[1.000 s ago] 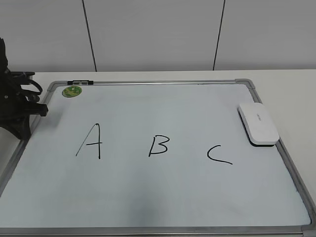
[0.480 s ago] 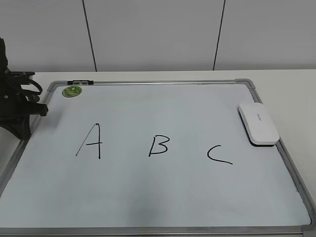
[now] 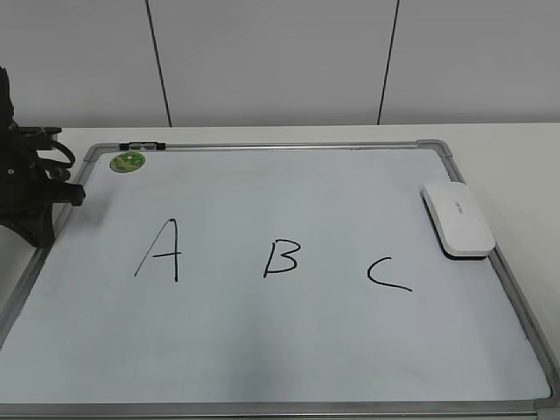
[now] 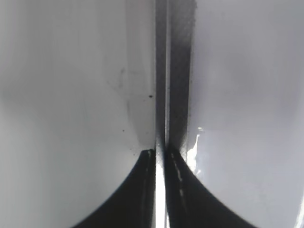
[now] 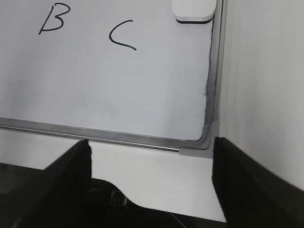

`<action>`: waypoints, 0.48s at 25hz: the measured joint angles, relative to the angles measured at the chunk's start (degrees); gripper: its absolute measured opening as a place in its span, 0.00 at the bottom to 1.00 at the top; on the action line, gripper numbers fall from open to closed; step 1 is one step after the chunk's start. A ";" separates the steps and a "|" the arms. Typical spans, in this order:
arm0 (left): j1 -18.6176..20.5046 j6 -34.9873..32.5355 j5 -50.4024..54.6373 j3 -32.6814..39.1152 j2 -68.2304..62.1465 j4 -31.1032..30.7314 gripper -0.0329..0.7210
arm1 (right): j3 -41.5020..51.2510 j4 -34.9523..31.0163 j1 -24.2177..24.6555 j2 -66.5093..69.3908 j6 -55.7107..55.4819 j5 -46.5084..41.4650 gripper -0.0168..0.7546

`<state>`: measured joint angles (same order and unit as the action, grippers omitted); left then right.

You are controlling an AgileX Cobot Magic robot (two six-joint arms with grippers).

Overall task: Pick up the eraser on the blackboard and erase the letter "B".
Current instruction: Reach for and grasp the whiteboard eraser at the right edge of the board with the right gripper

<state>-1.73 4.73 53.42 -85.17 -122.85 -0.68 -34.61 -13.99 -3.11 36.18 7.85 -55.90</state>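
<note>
The blackboard [image 3: 289, 350] is a white board with a silver frame, lying flat with black letters A, B and C on it. The letter "B" [image 3: 282, 258] is in the middle and also shows in the right wrist view [image 5: 53, 19]. The eraser [image 3: 458, 219], white with a black underside, lies at the board's right edge beyond the C; its near end shows in the right wrist view [image 5: 194, 10]. My right gripper [image 5: 151, 145] is open and empty, just off the board's near right corner. My left gripper [image 4: 160, 153] is shut and empty over the board's left frame.
A small round green magnet [image 3: 128, 161] and a black marker [image 3: 142, 145] sit at the board's far left corner. My left arm [image 3: 35, 188] rests at the board's left edge. The board's near frame rail [image 5: 95, 134] runs in front of the right gripper. A white wall stands behind the table.
</note>
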 joint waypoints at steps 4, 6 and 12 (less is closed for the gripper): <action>0.00 0.00 0.00 0.00 0.00 0.00 0.08 | -0.11 0.00 -0.45 5.94 0.47 2.91 0.78; 0.00 0.00 0.00 0.00 0.00 0.00 0.08 | -0.35 0.00 -1.22 9.28 1.07 4.81 0.78; 0.00 0.00 0.00 0.00 0.00 0.00 0.08 | -5.20 1.72 -1.99 21.97 1.39 7.80 0.78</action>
<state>-1.73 4.73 53.42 -85.17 -122.85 -0.68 -39.81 -12.28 -5.11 58.14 9.23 -48.10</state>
